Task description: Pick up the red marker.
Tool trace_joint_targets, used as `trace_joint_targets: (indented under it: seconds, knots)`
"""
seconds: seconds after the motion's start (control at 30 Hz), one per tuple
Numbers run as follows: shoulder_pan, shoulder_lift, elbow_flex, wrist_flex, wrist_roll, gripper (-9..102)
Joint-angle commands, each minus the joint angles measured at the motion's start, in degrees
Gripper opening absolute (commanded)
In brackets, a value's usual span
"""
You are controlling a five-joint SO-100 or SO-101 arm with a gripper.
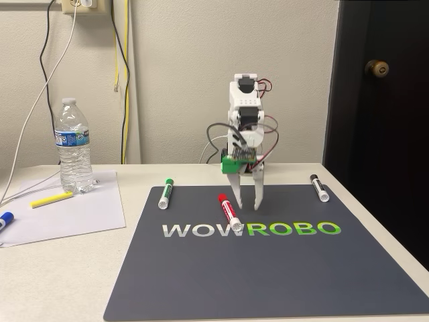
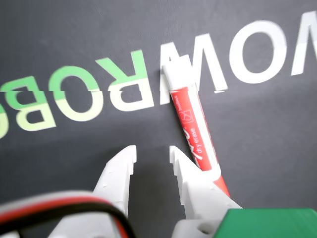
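Observation:
The red marker (image 1: 229, 212) lies on the dark mat (image 1: 268, 268), its red cap toward the back and its white end on the "WOWROBO" lettering. My gripper (image 1: 247, 204) points down at the mat just right of it, open, with its fingertips close to the surface. In the wrist view the red marker (image 2: 195, 129) lies slanted outside the right finger (image 2: 185, 173), touching or almost touching it. My gripper (image 2: 151, 154) has only bare mat between its fingers.
A green-capped marker (image 1: 165, 193) lies at the mat's back left and a black-capped marker (image 1: 319, 188) at its back right. A water bottle (image 1: 74, 146), a yellow pen (image 1: 51, 199) and a blue-capped marker (image 1: 5, 220) are on white paper (image 1: 74, 215) at the left. A dark door (image 1: 382, 121) is at the right.

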State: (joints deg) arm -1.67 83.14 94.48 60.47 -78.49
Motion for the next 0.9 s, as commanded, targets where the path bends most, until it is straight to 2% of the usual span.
trace_joint_targets:
  seconds: [0.0, 0.2, 0.47, 0.87]
  knots:
    - [-0.6, 5.0, -2.0, 0.8, 0.2, 15]
    - [1.2, 9.2, -2.0, 1.8, -2.8, 17]
    - [7.6, 11.1, -2.1, 3.0, -13.3, 43]
    - [11.2, 0.4, -2.0, -2.5, -19.4, 43]
